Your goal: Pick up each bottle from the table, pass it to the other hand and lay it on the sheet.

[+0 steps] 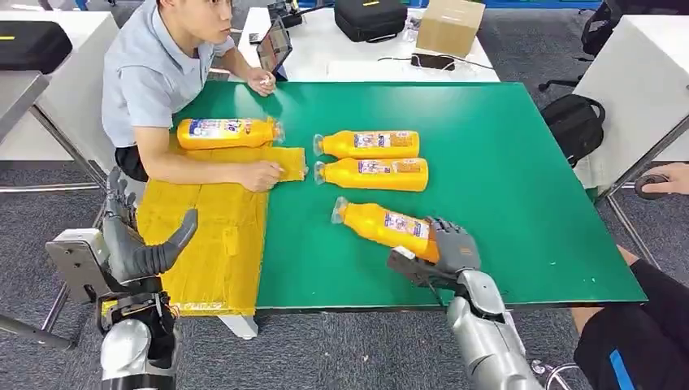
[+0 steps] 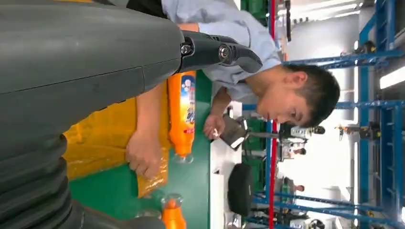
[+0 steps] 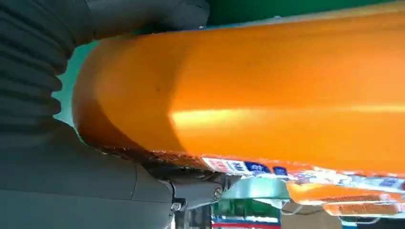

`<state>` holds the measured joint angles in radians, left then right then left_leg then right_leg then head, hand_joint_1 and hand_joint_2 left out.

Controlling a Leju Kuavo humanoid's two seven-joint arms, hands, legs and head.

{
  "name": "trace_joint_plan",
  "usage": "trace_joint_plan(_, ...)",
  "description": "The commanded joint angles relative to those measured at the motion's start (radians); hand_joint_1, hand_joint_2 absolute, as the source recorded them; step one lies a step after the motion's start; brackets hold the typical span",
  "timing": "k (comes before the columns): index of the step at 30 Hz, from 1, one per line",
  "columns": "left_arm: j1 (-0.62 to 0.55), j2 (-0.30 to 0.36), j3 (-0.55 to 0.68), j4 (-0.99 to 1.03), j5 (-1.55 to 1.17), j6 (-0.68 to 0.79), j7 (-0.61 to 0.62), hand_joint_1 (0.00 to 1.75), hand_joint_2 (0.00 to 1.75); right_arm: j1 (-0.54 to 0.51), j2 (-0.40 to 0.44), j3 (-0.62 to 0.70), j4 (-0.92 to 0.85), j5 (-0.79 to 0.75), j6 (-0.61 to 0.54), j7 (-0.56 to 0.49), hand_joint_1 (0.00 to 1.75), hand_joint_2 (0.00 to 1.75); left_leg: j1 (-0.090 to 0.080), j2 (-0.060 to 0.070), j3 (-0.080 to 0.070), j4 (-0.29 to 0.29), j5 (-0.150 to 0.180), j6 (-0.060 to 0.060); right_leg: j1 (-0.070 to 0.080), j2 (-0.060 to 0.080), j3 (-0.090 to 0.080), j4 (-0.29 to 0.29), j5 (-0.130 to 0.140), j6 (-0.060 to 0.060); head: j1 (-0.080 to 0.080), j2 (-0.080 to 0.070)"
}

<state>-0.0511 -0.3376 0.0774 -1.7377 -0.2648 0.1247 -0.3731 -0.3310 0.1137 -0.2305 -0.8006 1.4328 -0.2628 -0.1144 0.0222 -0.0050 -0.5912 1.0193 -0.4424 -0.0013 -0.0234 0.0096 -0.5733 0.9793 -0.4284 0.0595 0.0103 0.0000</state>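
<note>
While the right hand is closing on the nearest bottle, fingers wrapping its base by the table's front edge.
It should be lifting level toward the left hand, whose fingers are waiting spread over the sheet.

4 orange bottles lying flat

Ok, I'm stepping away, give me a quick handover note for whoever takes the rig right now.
Right robot hand grips the base end of the nearest bottle, which lies on the green table.
Left robot hand is open, raised beside the yellow sheet.
Done: one bottle on the sheet, while a person presses the sheet flat.
Left: the gripped bottle and the two bottles behind it.
</note>
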Motion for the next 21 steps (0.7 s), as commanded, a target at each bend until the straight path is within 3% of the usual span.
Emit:
trace_joint_plan(1,-0.048,-0.011,0.024,0.132,-0.021,-0.019,0.015,0.0,1.75,-0.02,-0.071,-0.116,0.338,-0.049,0.08,0.0,1.75,1.75,0.001,-0.003,0.0,-0.003,0.004,0.002,0.001,-0.004,0.002,-0.004,0.004,-0.003,0.0,0.0)
trace_joint_plan(2,-0.052,-0.011,0.023,0.138,-0.023,-0.03,0.014,0.0,1.75,-0.02,-0.069,-0.146,0.347,-0.091,0.106,-0.032,1.75,1.75,0.001,-0.004,0.009,-0.002,0.002,0.002,0.002,-0.003,0.009,-0.005,0.004,0.0,0.0,0.0)
trace_joint_plan(6,-0.079,-0.011,0.025,0.174,-0.024,-0.04,0.006,0.0,1.75,-0.009,-0.066,-0.232,0.353,-0.25,0.167,-0.222,1.75,1.75,0.002,-0.008,0.008,-0.003,0.005,0.004,0.003,-0.008,0.013,-0.01,0.004,-0.001,0.0,0.0)
trace_joint_plan(8,-0.088,-0.011,0.02,0.17,-0.019,-0.029,-0.011,0.0,1.75,0.004,-0.042,-0.252,0.29,-0.364,0.188,-0.378,1.75,1.75,0.002,-0.009,0.007,-0.003,0.006,0.005,0.003,-0.009,0.013,-0.012,0.005,-0.002,0.0,0.0)
trace_joint_plan(10,-0.085,-0.011,0.015,0.148,-0.018,-0.015,-0.016,0.0,1.75,0.018,-0.002,-0.246,0.178,-0.473,0.234,-0.458,1.75,1.75,0.002,-0.004,0.011,-0.002,0.002,0.004,0.003,-0.004,0.016,-0.011,0.003,-0.001,0.0,0.0)
trace_joint_plan(12,-0.072,-0.011,0.003,0.124,-0.027,-0.012,-0.008,0.0,1.75,0.05,0.055,-0.205,-0.01,-0.573,0.258,-0.499,1.75,1.75,0.002,-0.001,0.009,-0.003,0.002,0.004,0.003,-0.001,0.013,-0.01,0.005,-0.001,0.0,0.0)
trace_joint_plan(16,-0.055,-0.011,-0.049,0.216,-0.018,-0.171,0.035,0.0,1.75,0.084,0.142,-0.106,-0.375,-0.785,0.299,-0.509,1.75,1.75,0.001,0.003,0.008,-0.001,-0.001,0.004,0.002,0.003,0.019,-0.006,0.004,0.0,0.0,0.0)
trace_joint_plan(21,-0.015,-0.003,-0.134,0.33,0.02,-0.375,-0.016,0.0,1.75,0.068,0.161,-0.006,-0.478,-0.883,0.315,-0.532,1.75,1.75,-0.001,0.003,-0.005,0.0,0.002,0.003,0.0,0.006,0.008,-0.001,0.004,0.004,-0.001,0.0)
